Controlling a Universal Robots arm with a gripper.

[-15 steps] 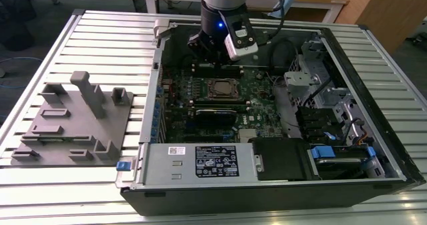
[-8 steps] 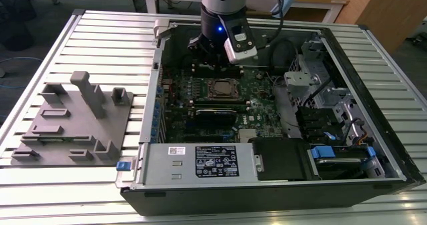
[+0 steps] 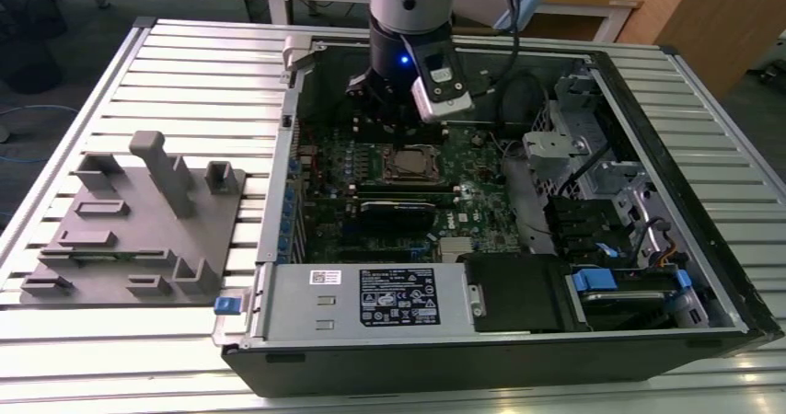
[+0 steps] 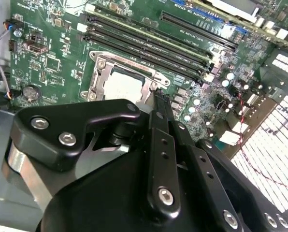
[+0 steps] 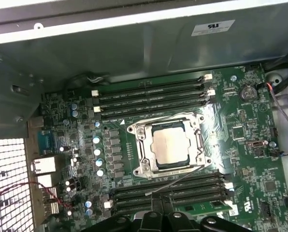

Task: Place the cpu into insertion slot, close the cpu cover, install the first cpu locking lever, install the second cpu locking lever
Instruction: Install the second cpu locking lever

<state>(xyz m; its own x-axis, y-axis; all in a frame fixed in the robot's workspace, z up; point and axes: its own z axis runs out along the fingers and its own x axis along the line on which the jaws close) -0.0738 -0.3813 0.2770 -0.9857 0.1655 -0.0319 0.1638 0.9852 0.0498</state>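
The cpu lies flat in the insertion slot, its dull silver top showing through the window of the cpu cover. The cover's silver frame lies down around the chip. A thin metal lever runs slantwise along the socket's edge nearest the gripper. My gripper hangs just over that edge, its black fingers pressed together with nothing seen between them. In the exterior view the arm reaches down into the case just behind the socket.
Long black memory slots flank the socket on both sides. The open computer case walls in the board, with a drive cage and power supply nearby. A grey fixture plate lies on the slatted table at the exterior view's left.
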